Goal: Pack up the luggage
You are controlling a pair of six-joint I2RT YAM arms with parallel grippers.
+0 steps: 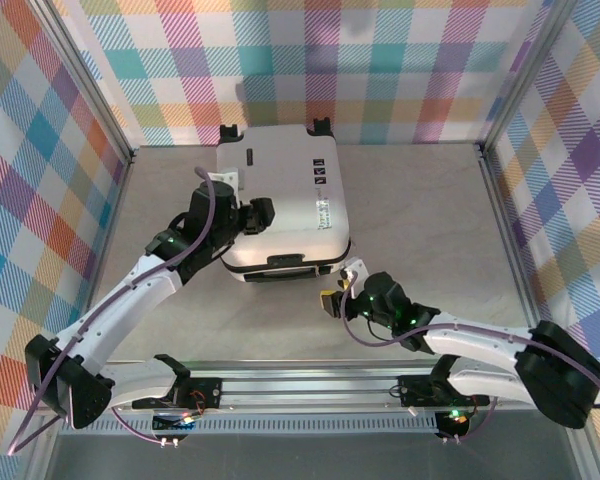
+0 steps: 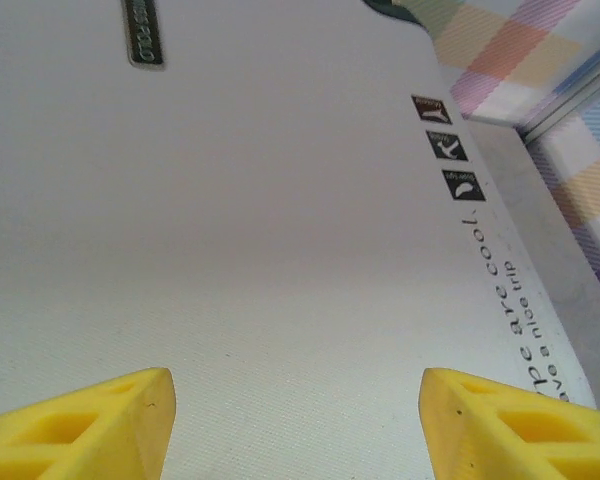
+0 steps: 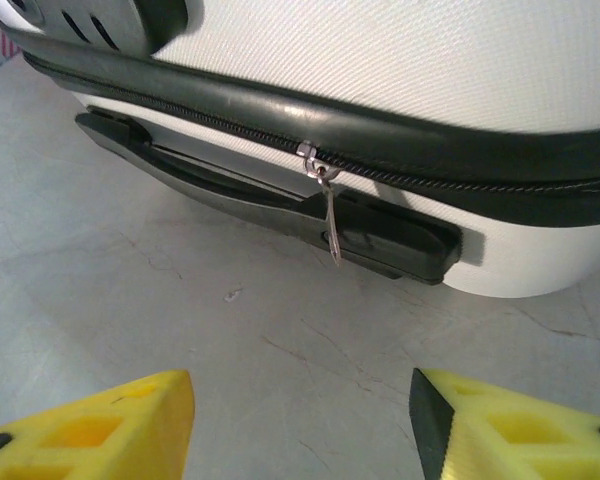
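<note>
The luggage [image 1: 290,190] lies flat and closed at the back middle of the table, white shell up, its black zipper seam running round the side. My left gripper [image 1: 260,215] sits over the left part of its lid; in the left wrist view its yellow fingers stand apart over the white shell [image 2: 280,200], my left gripper [image 2: 295,390] open with nothing between them. My right gripper [image 1: 332,300] hovers low over the table just in front of the case's near side. It is open [image 3: 300,400], facing the zipper pull [image 3: 330,215] that hangs over the black handle [image 3: 260,195].
Plaid walls and aluminium frame posts [image 1: 500,190] close in the grey table [image 1: 430,220] on three sides. The arms' mounting rail [image 1: 310,385] runs along the near edge. Bare table lies to the right and left of the case.
</note>
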